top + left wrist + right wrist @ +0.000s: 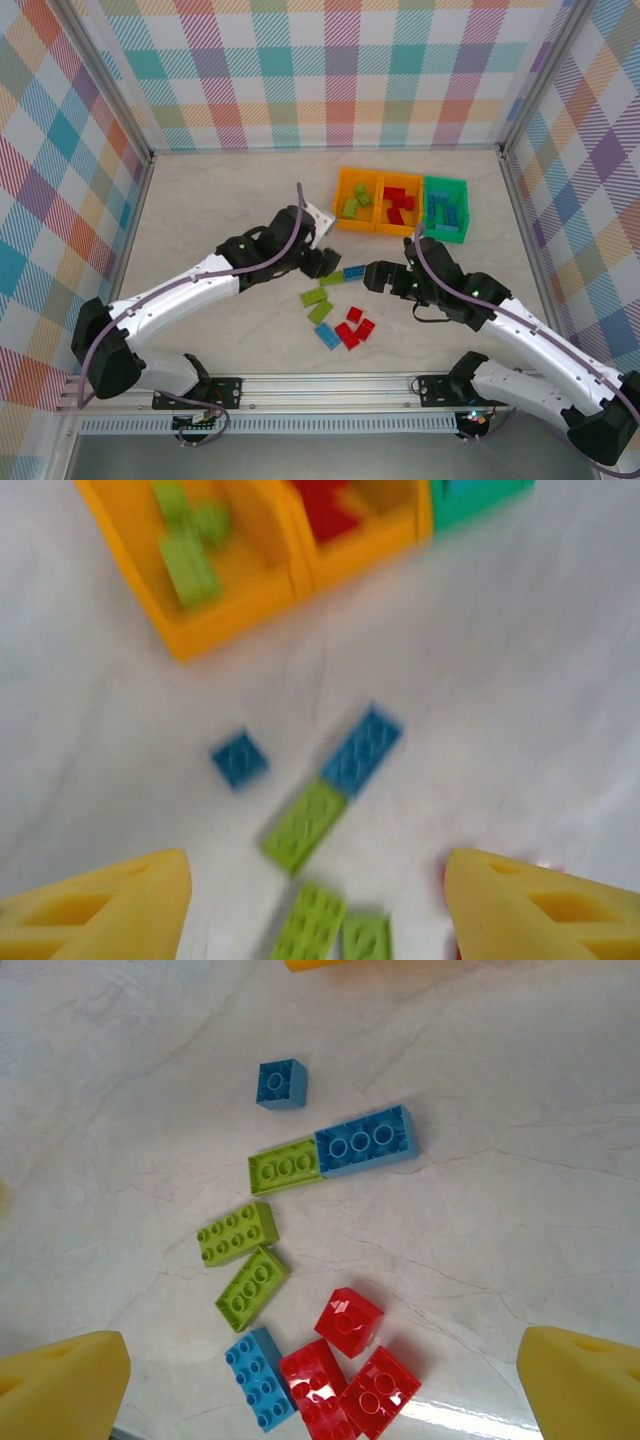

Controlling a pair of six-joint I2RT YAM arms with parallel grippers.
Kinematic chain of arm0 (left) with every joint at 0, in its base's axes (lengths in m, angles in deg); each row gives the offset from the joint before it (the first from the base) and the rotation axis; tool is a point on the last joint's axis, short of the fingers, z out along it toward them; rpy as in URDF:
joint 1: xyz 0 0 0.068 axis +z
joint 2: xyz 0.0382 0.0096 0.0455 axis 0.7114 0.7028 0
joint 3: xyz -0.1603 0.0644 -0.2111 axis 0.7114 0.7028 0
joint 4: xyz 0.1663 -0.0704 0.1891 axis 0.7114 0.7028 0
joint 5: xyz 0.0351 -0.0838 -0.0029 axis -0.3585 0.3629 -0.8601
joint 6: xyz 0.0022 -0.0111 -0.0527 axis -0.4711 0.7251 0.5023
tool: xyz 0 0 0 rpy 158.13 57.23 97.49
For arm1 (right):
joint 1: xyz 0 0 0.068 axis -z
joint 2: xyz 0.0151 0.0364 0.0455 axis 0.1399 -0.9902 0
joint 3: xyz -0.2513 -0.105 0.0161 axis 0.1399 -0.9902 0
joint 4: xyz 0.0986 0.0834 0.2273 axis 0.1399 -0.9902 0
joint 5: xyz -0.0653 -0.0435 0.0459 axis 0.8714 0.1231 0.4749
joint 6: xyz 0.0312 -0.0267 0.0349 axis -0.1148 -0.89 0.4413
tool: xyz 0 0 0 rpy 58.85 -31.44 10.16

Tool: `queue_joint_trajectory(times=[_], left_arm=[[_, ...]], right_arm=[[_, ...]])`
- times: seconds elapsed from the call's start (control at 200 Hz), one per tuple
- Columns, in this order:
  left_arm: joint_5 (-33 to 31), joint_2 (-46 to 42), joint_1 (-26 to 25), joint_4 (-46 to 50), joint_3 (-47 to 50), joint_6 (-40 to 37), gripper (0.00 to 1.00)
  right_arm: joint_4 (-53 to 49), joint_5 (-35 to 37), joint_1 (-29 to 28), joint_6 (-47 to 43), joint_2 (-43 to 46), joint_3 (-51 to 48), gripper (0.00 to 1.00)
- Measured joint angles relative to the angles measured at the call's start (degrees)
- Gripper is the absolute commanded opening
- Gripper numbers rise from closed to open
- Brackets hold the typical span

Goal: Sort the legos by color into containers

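Note:
Loose legos lie on the table between the arms: lime green ones (318,304), blue ones (354,272) and a red cluster (355,328). The containers (422,190) stand in a row behind them. The left orange bin (230,620) holds green legos, the middle orange bin (381,205) red ones and the green bin (463,210) blue ones. My left gripper (318,910) hovers open over a green brick (305,824) and a long blue brick (361,749). My right gripper (322,1390) is open above three red bricks (348,1322), with a blue brick (258,1378) beside them.
A small blue brick (281,1083) lies apart, toward the bins. A white part of my left wrist is left of the bins. Checked walls close the table at the back and sides; a metal rail (320,385) runs along the near edge.

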Motion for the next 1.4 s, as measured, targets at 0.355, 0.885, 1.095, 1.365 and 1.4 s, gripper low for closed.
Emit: queue_joint_trajectory(times=[0.355,0.885,1.095,1.365,1.4], left_arm=[[1.92,16.09,0.09,5.38,1.09,-1.79,0.78],[0.87,25.11,1.53,0.87,0.37,4.02,0.62],[-0.55,26.82,1.84,-0.26,0.42,6.14,0.55],[-3.06,25.2,2.27,-0.31,2.43,8.5,0.54],[-3.19,24.39,2.38,-0.02,3.3,8.72,0.54]], right_arm=[[0.96,-1.79,0.33,0.33,0.92,-1.09,1.0],[0.94,-1.73,0.33,2.27,3.96,-3.13,1.0],[0.9,-1.7,0.33,2.32,3.89,-3.13,1.0],[0.9,-1.7,0.33,2.56,3.89,-3.13,1.0],[0.92,-1.7,0.33,2.56,3.87,-3.13,1.0]])
